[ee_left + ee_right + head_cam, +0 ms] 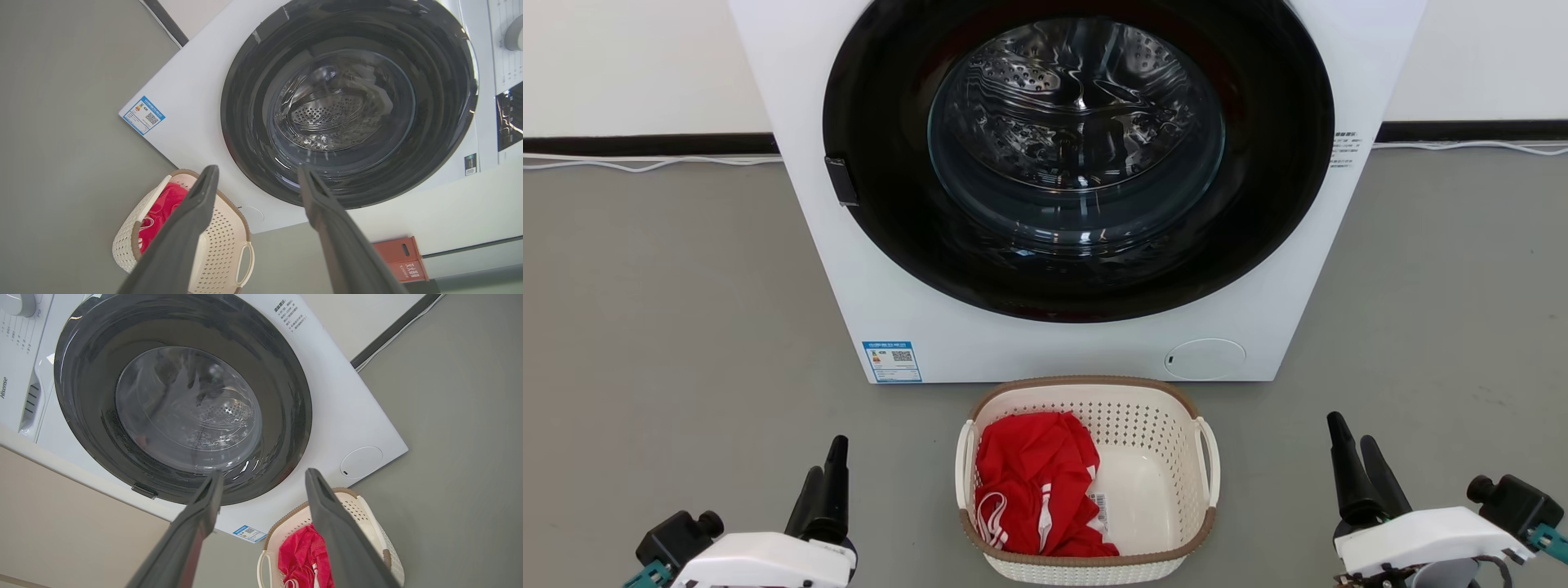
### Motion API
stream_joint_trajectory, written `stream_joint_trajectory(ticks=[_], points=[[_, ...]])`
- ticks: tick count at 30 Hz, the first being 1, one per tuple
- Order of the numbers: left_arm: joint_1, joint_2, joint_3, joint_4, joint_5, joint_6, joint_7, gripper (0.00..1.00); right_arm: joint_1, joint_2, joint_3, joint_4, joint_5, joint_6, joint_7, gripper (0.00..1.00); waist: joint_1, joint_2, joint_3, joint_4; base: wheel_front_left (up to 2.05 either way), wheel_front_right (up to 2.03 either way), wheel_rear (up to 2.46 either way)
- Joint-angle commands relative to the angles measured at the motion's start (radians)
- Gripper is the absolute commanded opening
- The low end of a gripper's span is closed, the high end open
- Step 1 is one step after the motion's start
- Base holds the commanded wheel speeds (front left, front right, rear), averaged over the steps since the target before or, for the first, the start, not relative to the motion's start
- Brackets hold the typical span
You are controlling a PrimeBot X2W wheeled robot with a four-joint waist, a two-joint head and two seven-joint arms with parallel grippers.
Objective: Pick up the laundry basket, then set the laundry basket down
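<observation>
1. Cream-white perforated plastic with a brown woven-look rim: that is your laundry basket [1143, 425]. It stands upright on the grey floor [670, 327], just in front of the washing machine [931, 327] and centred below its round dark door [882, 106].
2. You cannot tell from the head view whether the basket's far rim touches the machine's base.
3. A crumpled red garment [1033, 482] with white stripes fills the half of the basket on the machine's blue-label [892, 361] side. The other half shows bare bottom.
4. A white loop handle [965, 465] sits on each short side of the basket, and nothing holds either one.
5. Your left gripper [827, 461] hangs farther from the machine than the basket, out on the blue-label side and well apart from the basket. Its fingers are spread wide and hold nothing.
6. Your right gripper [1352, 431] mirrors it on the side of the machine's round cover [1205, 358]. Its fingers are also spread wide and hold nothing.
7. Both wrist views look up at the machine's closed door, and the glass shows the steel drum behind it.
</observation>
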Motion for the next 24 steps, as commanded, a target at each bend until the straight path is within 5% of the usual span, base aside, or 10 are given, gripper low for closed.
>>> stream_joint_trajectory(ticks=[1,24], points=[[-0.028,0.009,0.009,-0.021,0.035,0.005,-0.011,1.00,-0.046,-0.011,0.011,-0.022,-0.041,0.004,-0.018,1.00,-0.0001,0.0000,0.000,0.001,0.00,0.00,0.00],[-0.015,0.012,0.019,-0.010,0.395,0.018,-0.078,1.00,-0.053,-0.012,0.040,-0.001,-0.395,0.005,-0.085,1.00,-0.0001,0.0000,-0.004,0.005,0.00,0.00,0.00]])
